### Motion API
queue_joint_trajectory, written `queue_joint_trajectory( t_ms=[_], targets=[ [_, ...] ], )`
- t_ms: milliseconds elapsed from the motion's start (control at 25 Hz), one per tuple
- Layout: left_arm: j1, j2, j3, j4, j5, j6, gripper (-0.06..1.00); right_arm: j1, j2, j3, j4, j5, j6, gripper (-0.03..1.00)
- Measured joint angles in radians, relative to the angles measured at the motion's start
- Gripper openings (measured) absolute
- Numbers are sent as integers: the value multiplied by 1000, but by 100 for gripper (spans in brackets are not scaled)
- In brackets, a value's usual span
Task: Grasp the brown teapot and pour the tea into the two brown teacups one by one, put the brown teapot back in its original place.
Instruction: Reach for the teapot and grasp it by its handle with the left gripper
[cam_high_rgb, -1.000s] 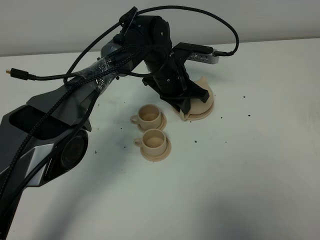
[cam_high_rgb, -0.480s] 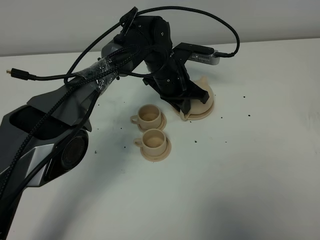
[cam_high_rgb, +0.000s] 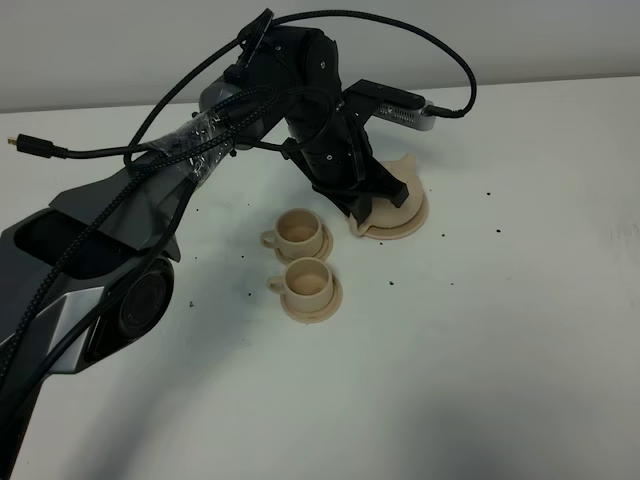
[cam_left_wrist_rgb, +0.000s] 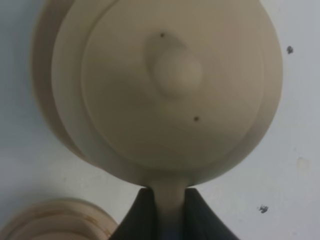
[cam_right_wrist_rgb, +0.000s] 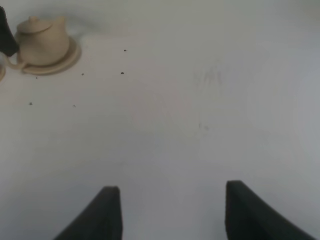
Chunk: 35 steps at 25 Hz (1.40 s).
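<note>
Brown teapot (cam_left_wrist_rgb: 175, 95) sits on its wide saucer (cam_right_wrist_rgb: 68, 56), lid on. Left gripper (cam_left_wrist_rgb: 167, 195) is clamped on the teapot's loop handle (cam_left_wrist_rgb: 167, 212). First teacup (cam_high_rgb: 300, 231) is just beside the teapot on its handle side, second teacup (cam_high_rgb: 307, 281) past it, each on its own saucer. Right gripper (cam_right_wrist_rgb: 172, 212) has jaws apart, holding nothing, well apart from the teapot over the white table (cam_right_wrist_rgb: 210, 115).

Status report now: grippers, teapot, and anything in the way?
Left gripper shut on teapot handle. Right gripper open, away from it. Teapot on big saucer. Two cups near, nothing between.
</note>
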Motion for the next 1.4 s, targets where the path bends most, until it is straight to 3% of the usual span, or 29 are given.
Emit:
queue_joint_trajectory(
  t_ms=[440,920,1400],
  targets=[
    [15,0,0,-2,0,112,15,0,0,0,0,0,0,49],
    [41,-1,-30,1,1,308,15,0,0,0,0,0,0,49],
    [50,-1,-41,5,1,362,15,0,0,0,0,0,0,49]
  ],
)
